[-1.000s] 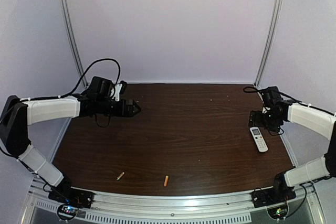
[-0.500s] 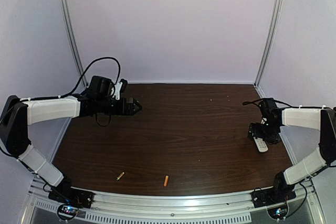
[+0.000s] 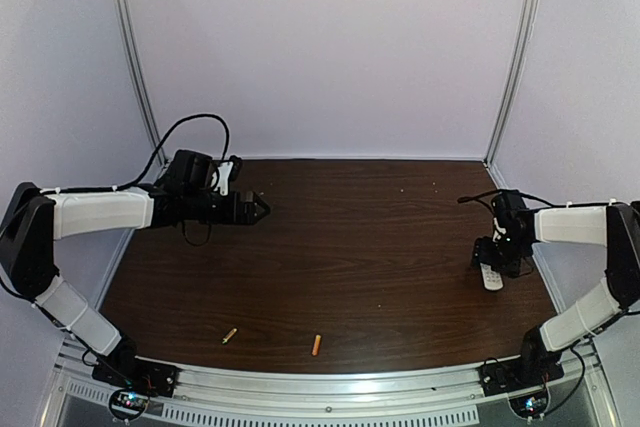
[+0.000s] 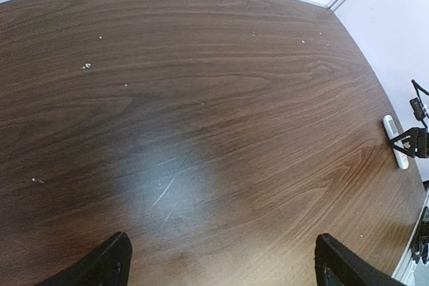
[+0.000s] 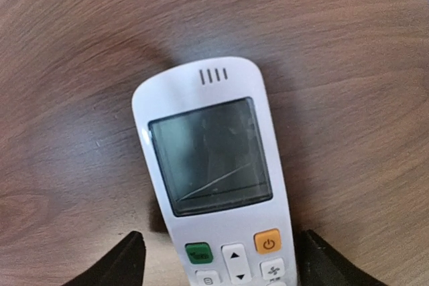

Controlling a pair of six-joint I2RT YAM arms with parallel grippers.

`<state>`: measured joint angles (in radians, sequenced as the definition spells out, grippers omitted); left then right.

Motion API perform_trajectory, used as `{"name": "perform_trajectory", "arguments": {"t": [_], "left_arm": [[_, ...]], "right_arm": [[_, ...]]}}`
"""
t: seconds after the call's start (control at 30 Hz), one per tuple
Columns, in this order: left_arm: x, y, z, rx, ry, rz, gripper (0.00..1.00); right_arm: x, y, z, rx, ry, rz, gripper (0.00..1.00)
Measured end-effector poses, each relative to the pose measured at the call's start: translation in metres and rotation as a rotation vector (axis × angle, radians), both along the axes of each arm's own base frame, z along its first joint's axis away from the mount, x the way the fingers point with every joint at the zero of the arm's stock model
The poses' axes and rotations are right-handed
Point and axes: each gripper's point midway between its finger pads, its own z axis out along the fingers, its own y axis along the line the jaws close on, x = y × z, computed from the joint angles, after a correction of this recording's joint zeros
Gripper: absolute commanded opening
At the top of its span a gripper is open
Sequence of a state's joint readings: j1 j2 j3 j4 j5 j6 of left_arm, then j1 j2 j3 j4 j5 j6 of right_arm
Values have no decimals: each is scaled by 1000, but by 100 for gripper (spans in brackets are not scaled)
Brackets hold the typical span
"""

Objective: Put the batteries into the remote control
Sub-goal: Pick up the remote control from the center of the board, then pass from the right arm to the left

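My right gripper hangs right over the remote. The remote lies flat on the table, face up, so I can see its screen and buttons. Its long way runs straight out ahead of my gripper. The button end sits between my fingers, and the end with the little slots points away from me. So I have one finger on each side of its thin way. I think that is the good way round for a squeeze.

My right fingers are wide apart. I can see a bit of bare wood between the left finger and the side of the remote, but the right finger is up against it. So I think I am touching it, but I hold nothing. My fingertips are low down, at about its own height.

My left gripper is well apart from all this, on the other side of the table. Its fingers are wide apart too, and they hold nothing. From there the remote is far off to its right. So my right arm is much nearer, and I think the grab is its job.

The brass battery and the orange battery lie near each other, back by my arm bases. They are well apart from both grippers. The brass one is more on my left arm's side.
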<state>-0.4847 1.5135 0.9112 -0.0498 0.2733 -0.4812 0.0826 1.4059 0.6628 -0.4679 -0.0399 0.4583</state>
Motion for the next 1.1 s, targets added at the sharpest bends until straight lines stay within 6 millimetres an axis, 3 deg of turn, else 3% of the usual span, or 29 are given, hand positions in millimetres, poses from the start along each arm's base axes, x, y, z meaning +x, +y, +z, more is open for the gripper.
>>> {"name": "perform_trajectory", "arguments": {"t": [0.17,0.4,0.7,0.8,0.9,1.0,1.1], "left_arm": [[-2,-1,-3,-6,1,-7,97],[-2,-3,-1,-18,-14,-20,97],[-19,-4,15,-57,-71,-66,88],[-27,-16,28,-87,-112,-114,86],[-40,-37,37,-118,-141,-187,85],[-59,-63,40,-139,-151,-267,85],[-81,-101,40,-159,-149,-360,84]], "right_arm": [[3,2,-4,6,2,3,66],[13,-1,-5,-11,-10,-7,46],[26,19,0,106,-54,-4,43],[31,35,8,165,-83,13,43],[41,60,29,239,-162,40,43],[53,97,58,320,-261,91,43],[62,147,87,399,-348,165,43]]}}
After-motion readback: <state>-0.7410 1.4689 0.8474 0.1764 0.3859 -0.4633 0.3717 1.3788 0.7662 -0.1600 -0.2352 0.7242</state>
